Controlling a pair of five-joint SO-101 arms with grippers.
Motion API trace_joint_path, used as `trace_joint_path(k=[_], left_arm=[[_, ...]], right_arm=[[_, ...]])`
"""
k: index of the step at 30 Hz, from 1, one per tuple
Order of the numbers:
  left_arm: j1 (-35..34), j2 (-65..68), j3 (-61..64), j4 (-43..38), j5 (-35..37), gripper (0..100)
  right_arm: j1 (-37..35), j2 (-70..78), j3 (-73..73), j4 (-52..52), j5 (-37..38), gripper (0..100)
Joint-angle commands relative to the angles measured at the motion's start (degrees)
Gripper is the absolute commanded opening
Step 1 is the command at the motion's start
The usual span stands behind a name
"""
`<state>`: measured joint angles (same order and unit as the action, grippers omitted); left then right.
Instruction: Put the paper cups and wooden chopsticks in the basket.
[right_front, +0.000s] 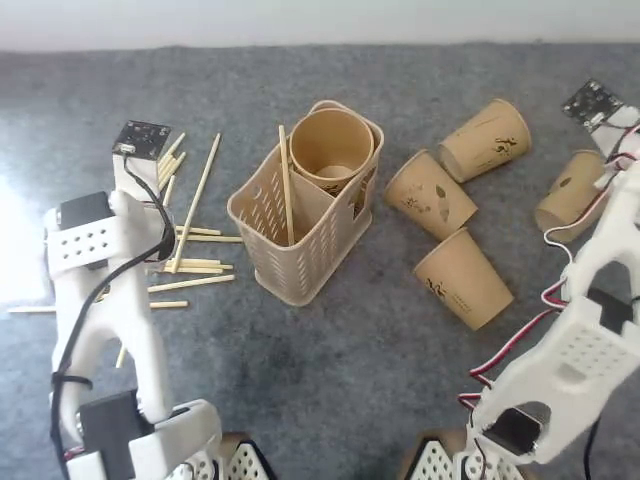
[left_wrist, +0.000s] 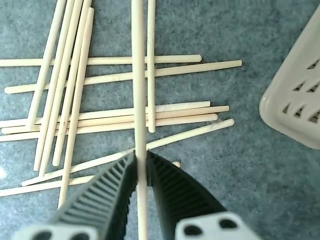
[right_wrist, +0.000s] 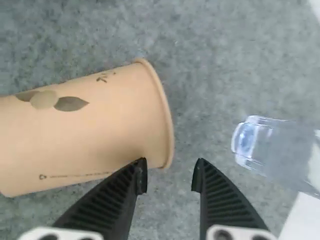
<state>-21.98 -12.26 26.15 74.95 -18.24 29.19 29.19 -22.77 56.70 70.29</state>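
Chopsticks of pale wood (left_wrist: 120, 117) are scattered by the left edge of the grey table (right_front: 400, 400) — one wooden chopstick (left_wrist: 138, 75) is clamped in the fingers of the left gripper (left_wrist: 141, 162). The cream perforated plastic basket (right_front: 300, 255) is set near the table's middle; stacked tan paper cups (right_front: 332, 145) are held upright in one compartment, a single stick (right_front: 287, 185) in the other. Three tan cups (right_front: 432, 195) are laid on their sides between it and the right edge. At that edge a fourth cup (right_wrist: 85, 130) is lying — the right gripper (right_wrist: 170, 170) is spread apart beside its rim, nothing grasped.
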Motion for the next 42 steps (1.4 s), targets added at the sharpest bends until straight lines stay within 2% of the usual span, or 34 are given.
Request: trace_joint_path(k=[1,9,16,23,26,30,36,42], left_arm=[[0.35,-2.20,-0.31,-0.97,1.58,1],[0.53,-2.20,-0.48,-0.97,1.58,1],[3.16,-2.20,-0.48,-0.97,3.96,1],[5.71,-2.20,-0.57,-0.97,4.40,1],[5.45,-2.20,-0.57,-1.05,4.40,1],[5.36,-2.20,-0.40,-1.05,4.40,1],[5.71,-2.11,-0.48,-1.05,4.40,1],[5.45,-2.11,-0.31,-1.05,4.40,1]], right_arm=[[-0.48,3.30,-7.74,-0.22,0.70,16.5],[-1.98,14.20,-20.57,14.81,5.36,16.5],[-4.09,18.07,-27.43,31.69,15.38,16.0],[-4.00,18.15,-28.40,40.22,23.56,4.1],[-4.00,18.07,-28.48,40.22,22.07,4.2],[-3.21,16.04,-31.12,40.57,16.44,4.3],[-0.48,14.73,-40.00,39.52,9.58,19.1],[-2.95,17.54,-40.09,38.46,6.95,20.6]])
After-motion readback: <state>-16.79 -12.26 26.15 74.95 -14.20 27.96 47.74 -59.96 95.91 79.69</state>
